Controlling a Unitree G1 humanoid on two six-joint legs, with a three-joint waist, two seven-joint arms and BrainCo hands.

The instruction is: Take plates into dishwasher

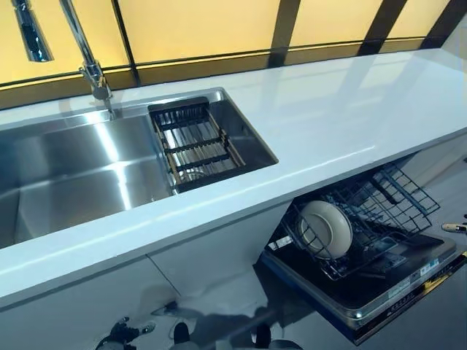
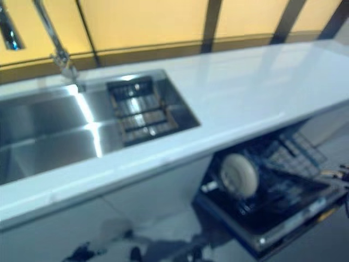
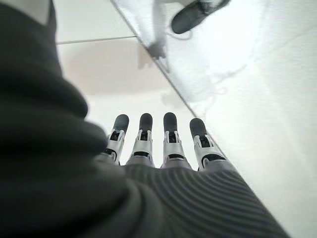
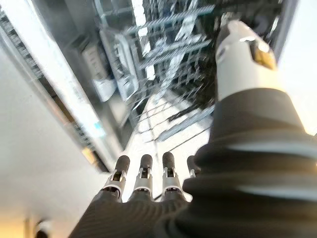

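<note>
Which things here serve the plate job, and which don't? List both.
Job: plate standing in the dishwasher rack; open dishwasher door; left hand and right hand, both open and empty.

Not job: sink; drain basket; faucet; countertop.

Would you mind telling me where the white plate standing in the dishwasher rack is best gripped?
Probably at its upper rim, coming from above. The white plate stands on edge between the wires of the dishwasher rack, so its lower edge is fenced in while the top rim stands exposed above the wires.

Bright glare on sink (image 1: 80, 164) & counter (image 1: 328, 117) — right eye view blurred.
</note>
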